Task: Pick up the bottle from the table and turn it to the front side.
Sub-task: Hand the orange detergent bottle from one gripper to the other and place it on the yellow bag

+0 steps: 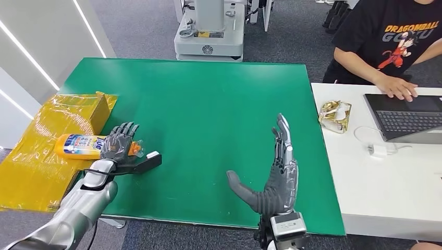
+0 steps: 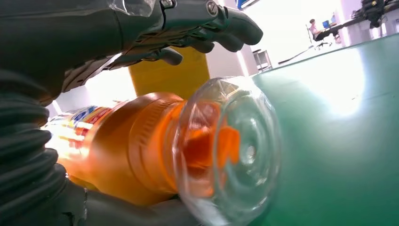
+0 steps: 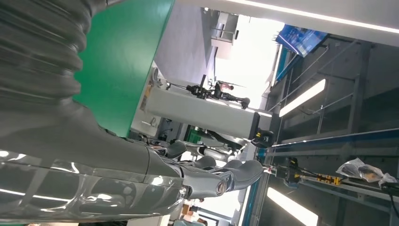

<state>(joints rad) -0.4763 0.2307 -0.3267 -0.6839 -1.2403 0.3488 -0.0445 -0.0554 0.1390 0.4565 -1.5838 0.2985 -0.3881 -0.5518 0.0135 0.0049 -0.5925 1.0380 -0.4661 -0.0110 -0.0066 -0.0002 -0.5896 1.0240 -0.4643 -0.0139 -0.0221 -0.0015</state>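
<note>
An orange-yellow bottle (image 1: 78, 146) with a blue label and a clear cap lies on its side at the left edge of the green table (image 1: 208, 99). My left hand (image 1: 117, 146) lies over its cap end, thumb stretched out along the table. In the left wrist view the bottle (image 2: 155, 146) sits between the palm and the fingers (image 2: 211, 23), which arch above it with a gap. My right hand (image 1: 276, 177) stands upright and open over the table's near right part, fingers straight and holding nothing; its fingers (image 3: 211, 179) are also in the right wrist view.
A yellow wrapped box (image 1: 52, 130) lies against the table's left edge behind the bottle. To the right stands a white table (image 1: 375, 182) with a laptop (image 1: 406, 117), a gold wrapper (image 1: 334, 115) and a seated person (image 1: 385, 36). A grey machine (image 1: 208, 31) stands beyond the far edge.
</note>
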